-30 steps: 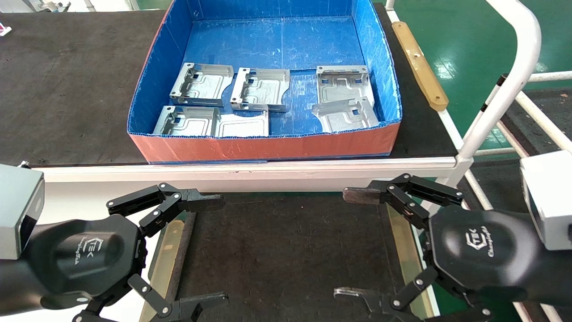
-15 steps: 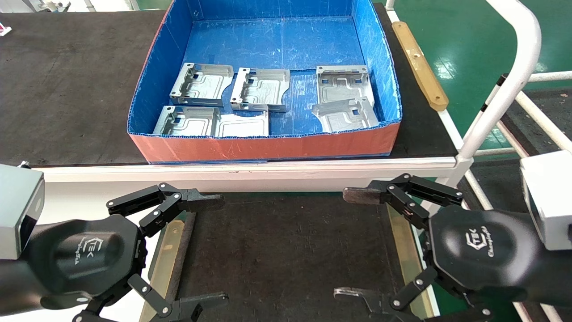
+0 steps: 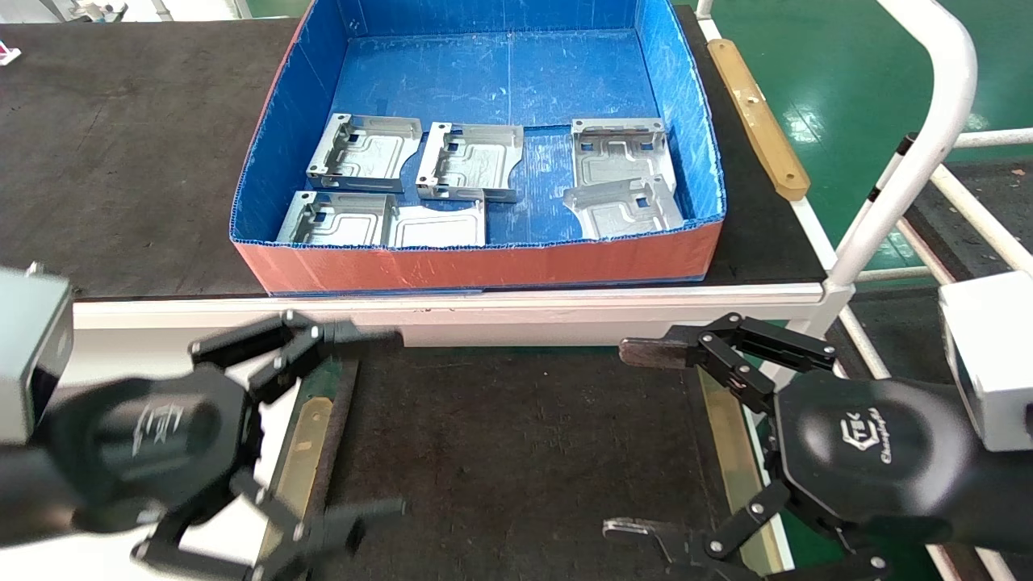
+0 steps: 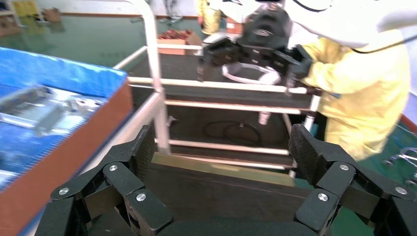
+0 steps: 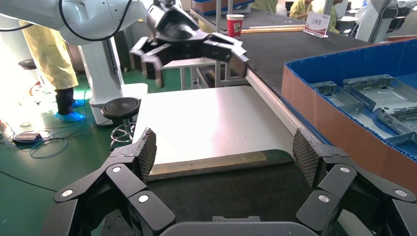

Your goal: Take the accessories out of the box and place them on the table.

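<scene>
Several silvery accessories lie in the near half of the blue box: two on the left, two in the middle, and more overlapping on the right. Both grippers hover low over the black mat beside the white table, short of the box. My left gripper is open and empty at the mat's left strip; its wrist view shows the box wall beside it. My right gripper is open and empty at the right strip, also seen in its wrist view.
The box stands on a black-topped bench with a white rim. A white tube frame rises at the right, beside my right arm. A tan strip lies right of the box. A person in yellow stands beyond the frame.
My left gripper has shifted a little toward the box and shows motion blur. The right arm and the plates have not moved.
</scene>
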You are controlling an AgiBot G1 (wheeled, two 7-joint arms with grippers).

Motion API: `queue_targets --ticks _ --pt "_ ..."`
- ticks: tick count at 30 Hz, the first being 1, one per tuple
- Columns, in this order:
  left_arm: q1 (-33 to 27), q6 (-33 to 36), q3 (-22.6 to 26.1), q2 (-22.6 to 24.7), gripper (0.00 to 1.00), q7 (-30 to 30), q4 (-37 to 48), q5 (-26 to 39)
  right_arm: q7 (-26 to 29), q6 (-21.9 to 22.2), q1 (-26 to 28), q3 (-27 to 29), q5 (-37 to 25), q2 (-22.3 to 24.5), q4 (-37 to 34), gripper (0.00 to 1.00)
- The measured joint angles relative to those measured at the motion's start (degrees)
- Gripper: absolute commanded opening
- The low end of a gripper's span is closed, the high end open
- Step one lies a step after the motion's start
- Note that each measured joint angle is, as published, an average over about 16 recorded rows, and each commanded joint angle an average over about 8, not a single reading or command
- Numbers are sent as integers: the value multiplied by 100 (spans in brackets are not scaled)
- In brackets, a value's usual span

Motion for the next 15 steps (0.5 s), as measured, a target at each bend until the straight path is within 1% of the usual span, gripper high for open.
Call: queue_targets --ticks 7,15 --pt "-291 -439 141 340 100 43 337 408 -1 0 1 -2 1 0 -1 100" --pt "-778 -930 369 866 100 118 1002 954 -2 0 2 -4 2 1 -2 100"
